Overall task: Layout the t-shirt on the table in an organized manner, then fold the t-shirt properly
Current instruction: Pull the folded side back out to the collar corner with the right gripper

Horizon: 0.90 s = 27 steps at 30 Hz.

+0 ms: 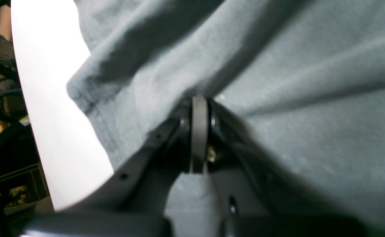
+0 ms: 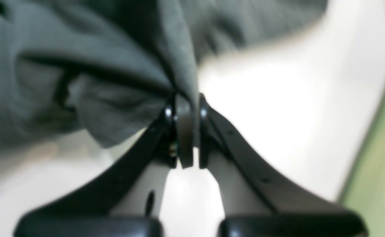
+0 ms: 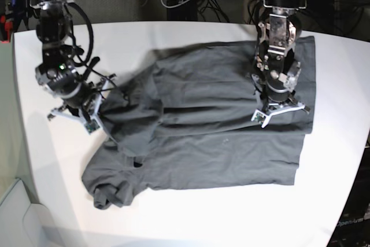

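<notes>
Left wrist view: the left gripper (image 1: 199, 108) has its jaws pressed together on a pinch of the shirt (image 1: 278, 65), with ridges of cloth fanning out from the pinch; a strip of the table (image 1: 47, 98) shows beside the hem. Right wrist view: the right gripper (image 2: 186, 108) is likewise clamped on a gathered bunch of grey cloth, which hangs in heavy folds over the white top; the picture is blurred, so how much fabric is caught is hard to tell. Base view: the shirt lies across the middle of the table, fairly flat toward the left gripper's side and rumpled and doubled over toward the right gripper's, with a bunched sleeve near the front edge. With both grips set, the spreading step would likely go best if the two arms draw apart evenly and low, keeping the cloth taut enough to shed the wrinkles without lifting the flat part. Pulling unevenly could drag the whole shirt sideways, or slip the thin fabric from a pinch.
</notes>
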Tool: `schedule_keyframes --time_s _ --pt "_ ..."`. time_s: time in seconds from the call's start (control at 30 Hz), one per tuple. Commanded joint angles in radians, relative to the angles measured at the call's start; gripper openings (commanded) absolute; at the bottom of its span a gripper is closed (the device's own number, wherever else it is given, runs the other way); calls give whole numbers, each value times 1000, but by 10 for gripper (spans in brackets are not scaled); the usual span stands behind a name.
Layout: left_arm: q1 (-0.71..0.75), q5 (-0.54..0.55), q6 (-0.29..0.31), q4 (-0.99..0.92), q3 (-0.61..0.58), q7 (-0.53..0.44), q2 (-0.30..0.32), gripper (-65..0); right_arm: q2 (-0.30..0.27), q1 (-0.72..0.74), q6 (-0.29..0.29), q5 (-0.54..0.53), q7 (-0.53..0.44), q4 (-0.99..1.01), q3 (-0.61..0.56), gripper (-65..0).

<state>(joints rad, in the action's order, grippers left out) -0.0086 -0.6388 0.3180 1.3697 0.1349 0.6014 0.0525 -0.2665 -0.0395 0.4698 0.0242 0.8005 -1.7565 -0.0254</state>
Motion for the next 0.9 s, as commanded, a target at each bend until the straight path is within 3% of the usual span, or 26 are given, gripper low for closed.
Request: schedule_keyframes --time_s 0.0,0.07,0.2,0.33,0.57,0.73,0.87 --pt "2 6 19 1 1 30 2 -648 -10 -27 -3 -11 -20 -52 28 -650" --pt "2 12 19 1 1 28 -3 -648 -12 -102 -1 -11 -19 -109 75 -650" --pt "-11 14 19 1 -1 28 -4 -648 -4 -218 71 -11 36 -182 150 -650" --pt "-12 15 20 1 -1 27 -4 -648 55 -285 125 -11 69 -202 264 -650" --pt "-12 15 25 1 -1 13 -4 -648 79 -396 180 -11 89 -207 374 -650" --pt "-6 15 25 1 -2 -8 -6 -648 146 -466 228 -11 89 -216 443 -650" --pt "-3 15 23 1 -31 -8 2 -648 204 -486 228 -11 90 -219 482 -650"
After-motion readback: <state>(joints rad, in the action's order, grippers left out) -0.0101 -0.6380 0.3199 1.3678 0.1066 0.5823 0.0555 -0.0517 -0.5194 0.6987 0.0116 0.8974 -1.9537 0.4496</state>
